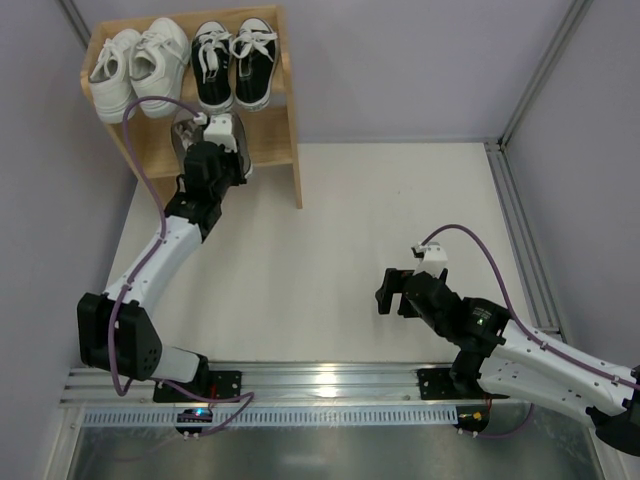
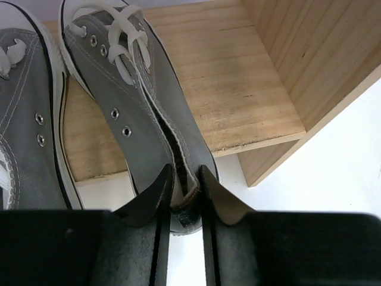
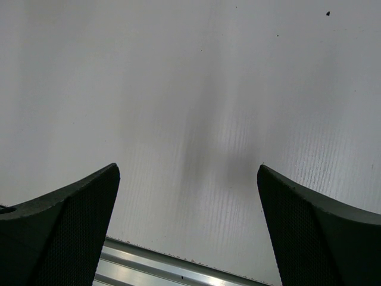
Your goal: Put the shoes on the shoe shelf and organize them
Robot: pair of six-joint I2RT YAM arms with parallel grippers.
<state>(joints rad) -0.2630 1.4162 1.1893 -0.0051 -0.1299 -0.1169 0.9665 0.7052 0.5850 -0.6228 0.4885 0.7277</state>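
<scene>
The wooden shoe shelf (image 1: 290, 130) stands at the back left. On its top tier sit the white pair (image 1: 138, 65) and the black pair with white toe caps (image 1: 233, 62). My left gripper (image 1: 222, 135) is at the lower tier, shut on the heel of a grey shoe (image 2: 137, 113), which lies toe-in on the lower board (image 2: 238, 89) with its heel past the front edge. The second grey shoe (image 2: 24, 125) lies just left of it. My right gripper (image 1: 385, 290) is open and empty over the bare table at the right.
The shelf's right side panel (image 2: 321, 65) stands close to the right of the held shoe. A grey wall runs behind the shelf. A metal rail (image 1: 320, 380) runs along the table's near edge by the arm bases.
</scene>
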